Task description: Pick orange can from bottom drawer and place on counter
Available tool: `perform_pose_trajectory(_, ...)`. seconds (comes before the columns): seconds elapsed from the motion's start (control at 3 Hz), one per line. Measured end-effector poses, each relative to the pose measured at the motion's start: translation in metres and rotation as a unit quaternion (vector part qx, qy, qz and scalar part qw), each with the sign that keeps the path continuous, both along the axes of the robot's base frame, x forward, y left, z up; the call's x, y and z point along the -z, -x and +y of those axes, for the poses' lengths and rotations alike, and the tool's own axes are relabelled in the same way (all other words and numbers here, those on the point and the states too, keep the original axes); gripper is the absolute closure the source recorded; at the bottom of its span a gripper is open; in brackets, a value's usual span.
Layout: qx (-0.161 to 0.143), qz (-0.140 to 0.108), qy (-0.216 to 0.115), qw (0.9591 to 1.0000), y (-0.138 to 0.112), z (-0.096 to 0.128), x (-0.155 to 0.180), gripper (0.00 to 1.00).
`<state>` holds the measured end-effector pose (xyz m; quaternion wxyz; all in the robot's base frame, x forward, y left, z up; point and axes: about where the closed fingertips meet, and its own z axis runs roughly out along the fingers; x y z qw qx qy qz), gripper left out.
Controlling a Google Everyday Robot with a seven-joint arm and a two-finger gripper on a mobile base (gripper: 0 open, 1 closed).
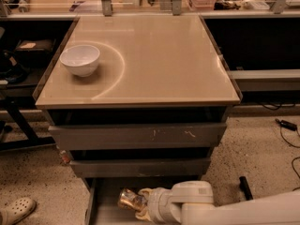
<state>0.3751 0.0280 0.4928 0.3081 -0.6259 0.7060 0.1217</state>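
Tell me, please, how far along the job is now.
Done: the bottom drawer stands open and the end effector is down in it. In hand: it grips the can, low inside the drawer. Left: lift the can out and set it on the counter.

End effector (139,204) clasping orange can (127,198) in bottom drawer (104,206), wider drawers (138,136) overhanging above, counter (168,60) free right of white bowl (80,59)

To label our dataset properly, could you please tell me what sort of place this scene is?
Probably a lab or workshop: cluttered benches behind, loose cables on the speckled floor. The pincer grips the orange can in the bottom drawer.
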Motion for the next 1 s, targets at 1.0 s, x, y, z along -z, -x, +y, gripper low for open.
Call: perform_pose_trajectory(1.0, -0.031, -0.111, -0.013, 0.9932, 0.009, -0.012, -0.126, 1.0)
